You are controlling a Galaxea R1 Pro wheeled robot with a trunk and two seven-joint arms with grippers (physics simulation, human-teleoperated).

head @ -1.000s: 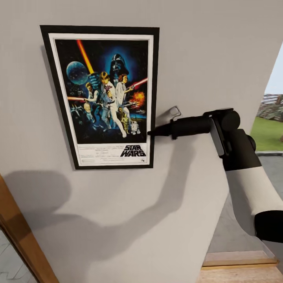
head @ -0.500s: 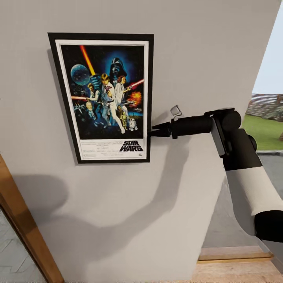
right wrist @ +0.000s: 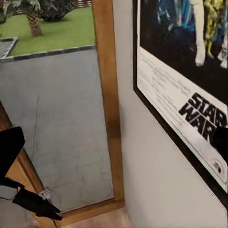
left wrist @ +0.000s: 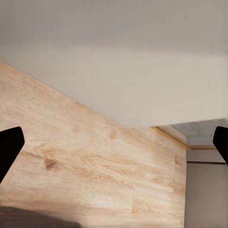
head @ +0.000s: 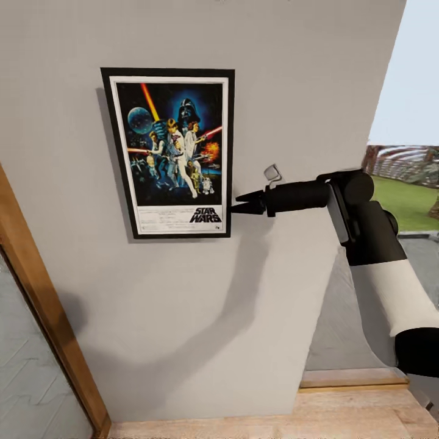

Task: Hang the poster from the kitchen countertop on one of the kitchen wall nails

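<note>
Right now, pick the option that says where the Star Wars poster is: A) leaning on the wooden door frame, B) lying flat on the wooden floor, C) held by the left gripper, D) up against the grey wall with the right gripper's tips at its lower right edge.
D: the head view shows the poster upright on the grey wall, with the right gripper pointing at the frame's lower right edge.

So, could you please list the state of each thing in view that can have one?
poster: upright, flat against the grey wall, no longer gripped.
right gripper: fingers wide apart, tips just off the poster's lower right edge, holding nothing.
left gripper: fingers wide apart, empty, over the wooden floor.
</note>
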